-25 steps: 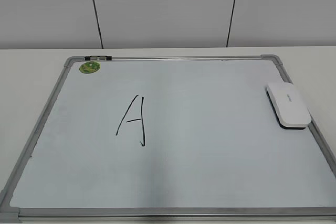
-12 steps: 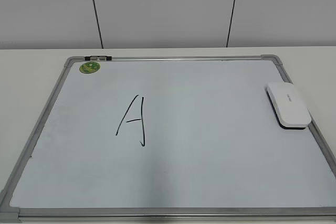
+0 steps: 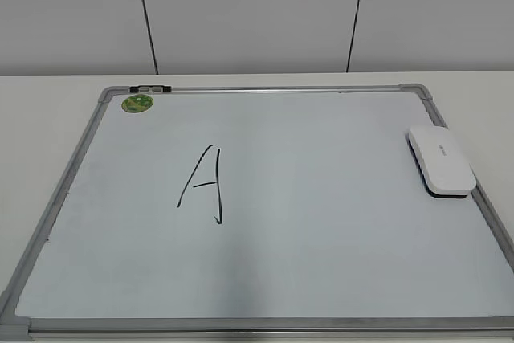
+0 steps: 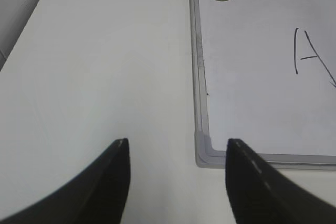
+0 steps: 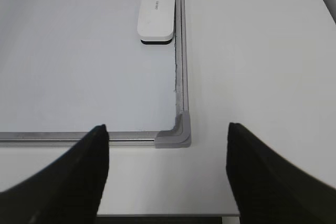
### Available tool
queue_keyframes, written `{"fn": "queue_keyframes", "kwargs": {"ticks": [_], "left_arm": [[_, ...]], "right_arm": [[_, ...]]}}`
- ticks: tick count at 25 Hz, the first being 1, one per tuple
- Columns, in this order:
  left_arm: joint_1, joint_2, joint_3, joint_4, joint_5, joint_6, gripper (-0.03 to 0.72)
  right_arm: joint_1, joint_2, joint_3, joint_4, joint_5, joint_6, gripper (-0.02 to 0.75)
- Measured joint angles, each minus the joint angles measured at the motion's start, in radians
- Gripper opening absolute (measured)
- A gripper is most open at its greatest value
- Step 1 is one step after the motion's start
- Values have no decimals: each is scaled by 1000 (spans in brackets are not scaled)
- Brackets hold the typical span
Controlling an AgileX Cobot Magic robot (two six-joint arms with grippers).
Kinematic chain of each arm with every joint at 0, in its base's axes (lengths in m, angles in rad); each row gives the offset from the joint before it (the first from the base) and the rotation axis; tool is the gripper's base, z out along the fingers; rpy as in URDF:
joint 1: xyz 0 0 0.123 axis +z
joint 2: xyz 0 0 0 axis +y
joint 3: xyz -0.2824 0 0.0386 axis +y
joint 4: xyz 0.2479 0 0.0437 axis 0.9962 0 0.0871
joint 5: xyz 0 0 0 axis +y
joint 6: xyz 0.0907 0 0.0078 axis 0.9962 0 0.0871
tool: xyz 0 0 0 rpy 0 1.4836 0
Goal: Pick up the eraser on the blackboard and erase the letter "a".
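The white eraser [image 3: 440, 161] lies on the right edge of the whiteboard [image 3: 321, 222], dark underside down; it also shows in the right wrist view [image 5: 156, 15]. A large black capital "A" [image 3: 205, 185] is written left of the board's centre. No small lowercase "a" shows in any view. My left gripper [image 4: 177, 142] is open and empty above the table, off the board's near left corner [image 4: 205, 148]. My right gripper [image 5: 167, 126] is open and empty above the board's near right corner [image 5: 176, 135], well short of the eraser. Neither gripper shows in the exterior view.
The board lies flat on a white table [image 3: 40, 118]. A round green sticker [image 3: 137, 103] and a small clip [image 3: 149, 87] sit at its far left corner. The table's front edge [image 5: 168, 215] is just below my right gripper. A grey panelled wall [image 3: 257, 14] stands behind.
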Motion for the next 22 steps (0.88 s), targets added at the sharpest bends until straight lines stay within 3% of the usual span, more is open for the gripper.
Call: {"fn": "queue_keyframes", "kwargs": {"ticks": [22], "left_arm": [[0,0,0,0,0,0,389]], "right_arm": [[0,0,0,0,0,0,519]]}}
